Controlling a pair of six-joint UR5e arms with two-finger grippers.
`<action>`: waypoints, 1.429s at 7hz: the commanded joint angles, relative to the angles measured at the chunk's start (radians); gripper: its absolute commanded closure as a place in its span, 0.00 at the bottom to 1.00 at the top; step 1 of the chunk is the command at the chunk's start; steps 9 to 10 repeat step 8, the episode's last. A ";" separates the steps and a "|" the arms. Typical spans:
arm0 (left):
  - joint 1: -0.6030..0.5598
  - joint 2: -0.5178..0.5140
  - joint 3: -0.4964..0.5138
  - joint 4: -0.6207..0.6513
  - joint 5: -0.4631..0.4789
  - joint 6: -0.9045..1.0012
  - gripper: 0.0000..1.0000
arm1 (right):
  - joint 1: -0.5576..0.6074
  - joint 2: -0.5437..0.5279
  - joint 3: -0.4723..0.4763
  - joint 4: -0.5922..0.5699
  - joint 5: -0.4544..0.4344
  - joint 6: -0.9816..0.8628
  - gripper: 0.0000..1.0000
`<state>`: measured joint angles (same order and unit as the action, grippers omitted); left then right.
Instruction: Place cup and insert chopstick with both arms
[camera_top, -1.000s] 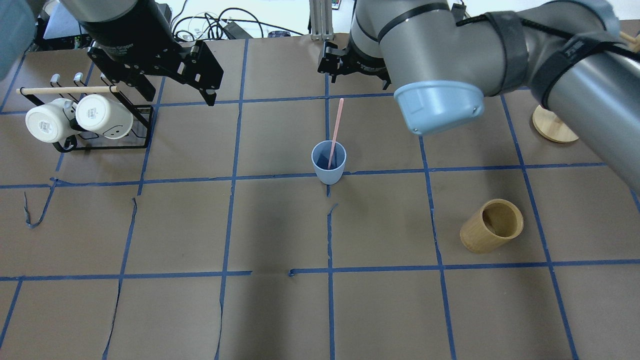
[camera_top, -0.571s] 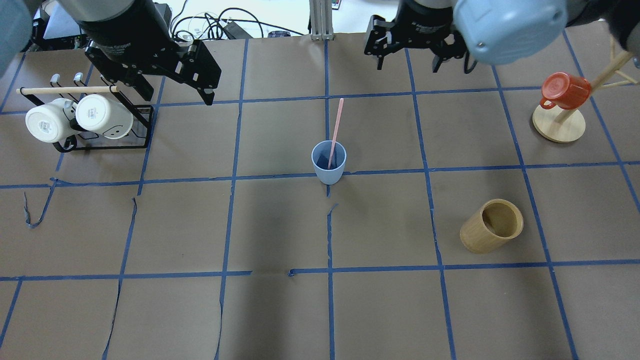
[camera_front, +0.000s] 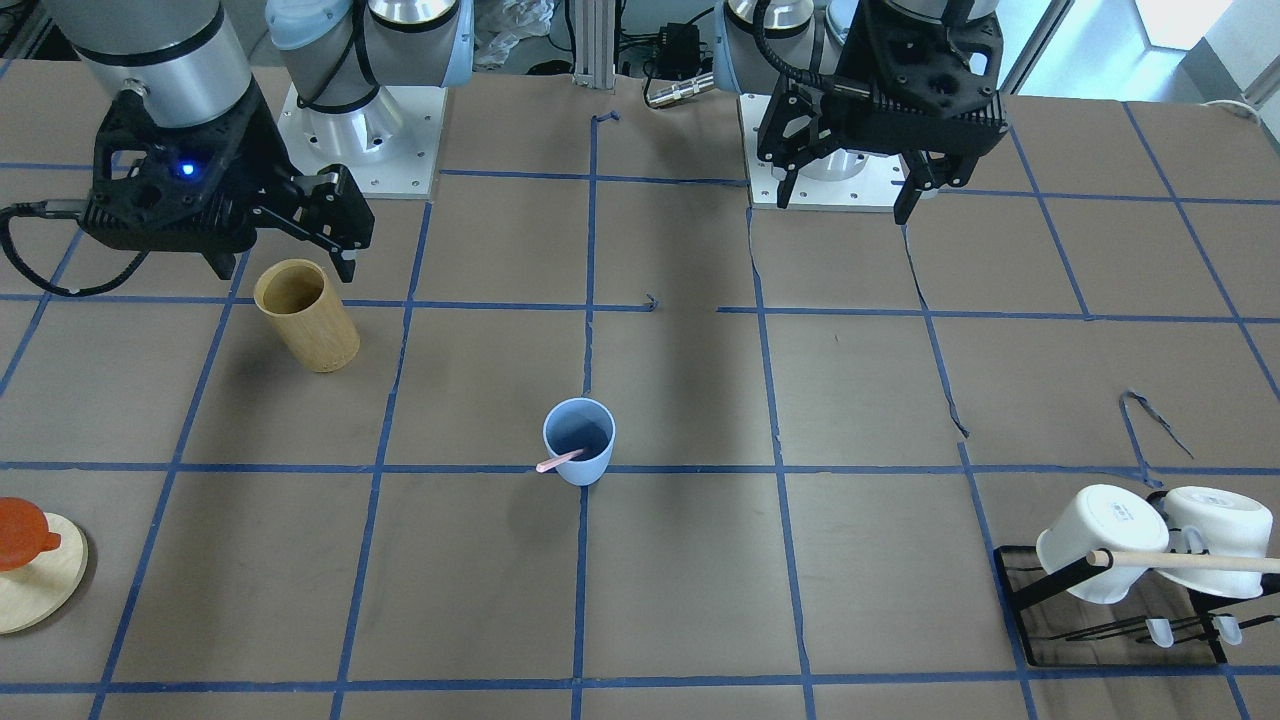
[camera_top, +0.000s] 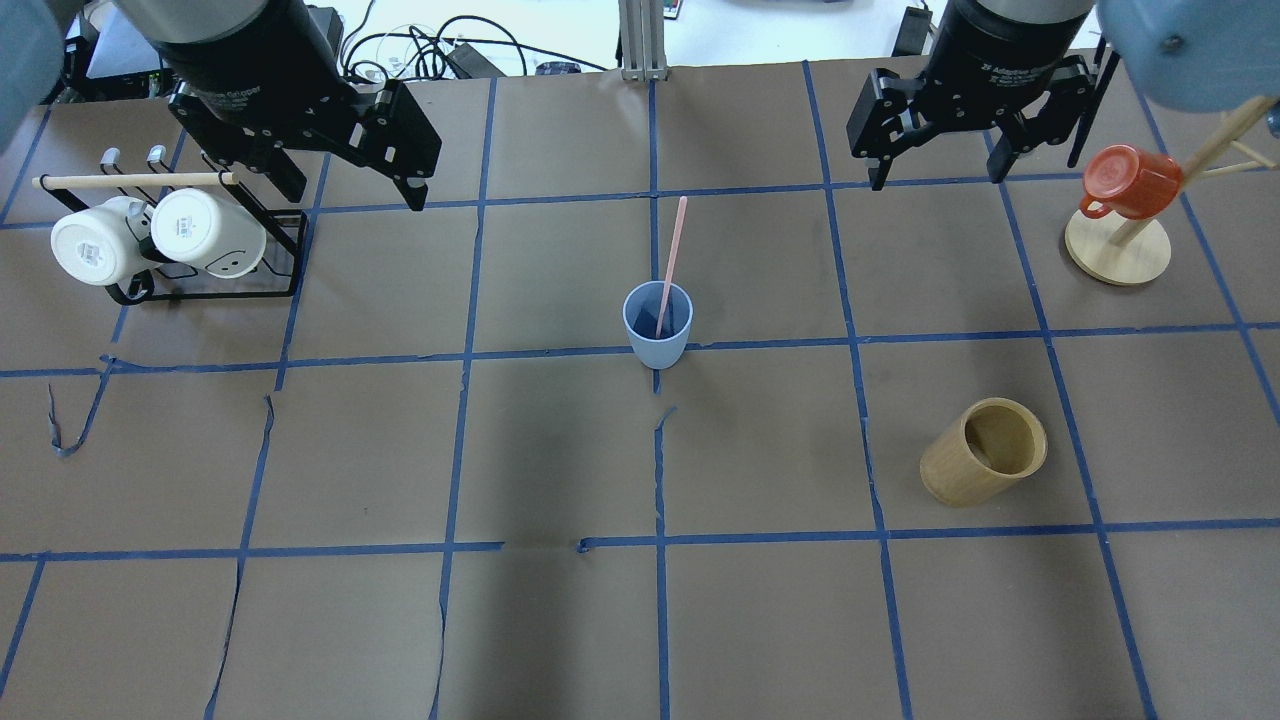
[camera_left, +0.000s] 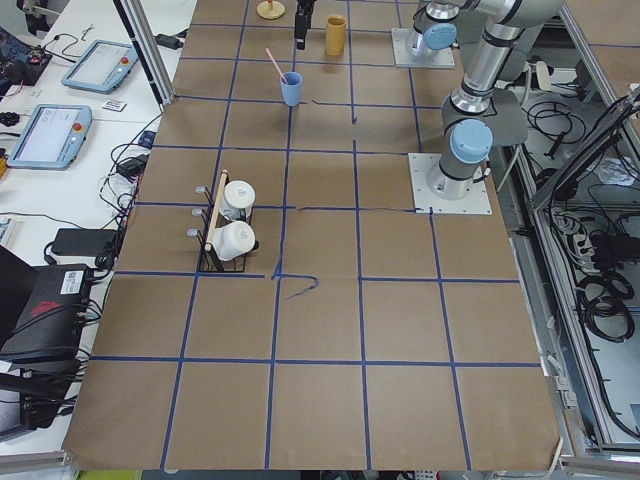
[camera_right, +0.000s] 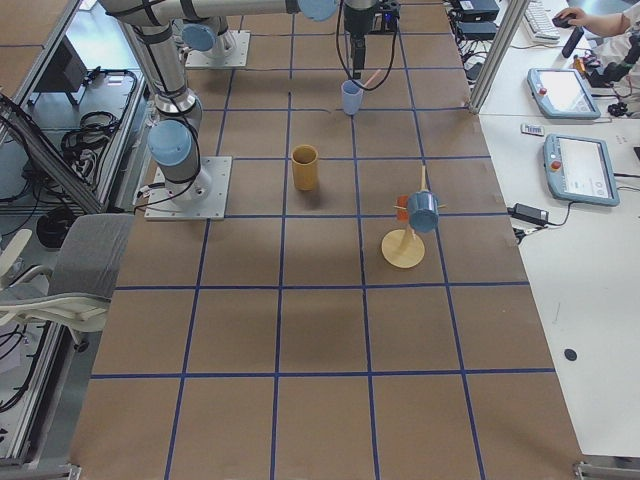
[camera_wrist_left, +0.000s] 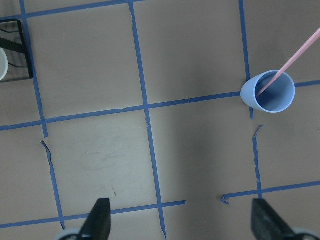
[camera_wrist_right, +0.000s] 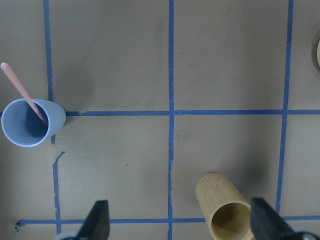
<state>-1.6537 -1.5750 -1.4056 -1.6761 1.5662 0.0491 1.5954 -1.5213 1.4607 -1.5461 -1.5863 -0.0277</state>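
The light blue cup (camera_top: 657, 325) stands upright at the table's middle; it also shows in the front view (camera_front: 579, 440). One pale pink chopstick (camera_top: 672, 250) stands inside it and leans on the rim toward the table's far side. My left gripper (camera_top: 355, 192) hangs open and empty at the far left, well away from the cup. My right gripper (camera_top: 938, 178) hangs open and empty at the far right. The left wrist view shows the cup (camera_wrist_left: 267, 92) at the right. The right wrist view shows the cup (camera_wrist_right: 30, 122) at the left.
A tan bamboo holder (camera_top: 985, 450) stands right of the cup, under my right gripper in the front view. A black rack (camera_top: 280, 285) with two white mugs and a wooden rod is at the far left. A red mug (camera_top: 1130, 180) hangs on a wooden tree at the far right.
My right arm has swung back and to the right, away from above the cup, uncovering the red mug and its tree. The left arm, cup and chopstick have not moved.
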 joint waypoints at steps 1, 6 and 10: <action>0.000 0.004 -0.003 -0.001 0.000 0.000 0.00 | -0.018 -0.039 0.012 0.001 0.026 -0.126 0.00; 0.000 0.010 -0.013 -0.001 0.000 0.000 0.00 | -0.023 -0.049 0.023 -0.022 0.025 -0.081 0.00; 0.000 0.010 -0.013 -0.001 0.000 0.000 0.00 | -0.023 -0.051 0.023 -0.020 0.023 -0.081 0.00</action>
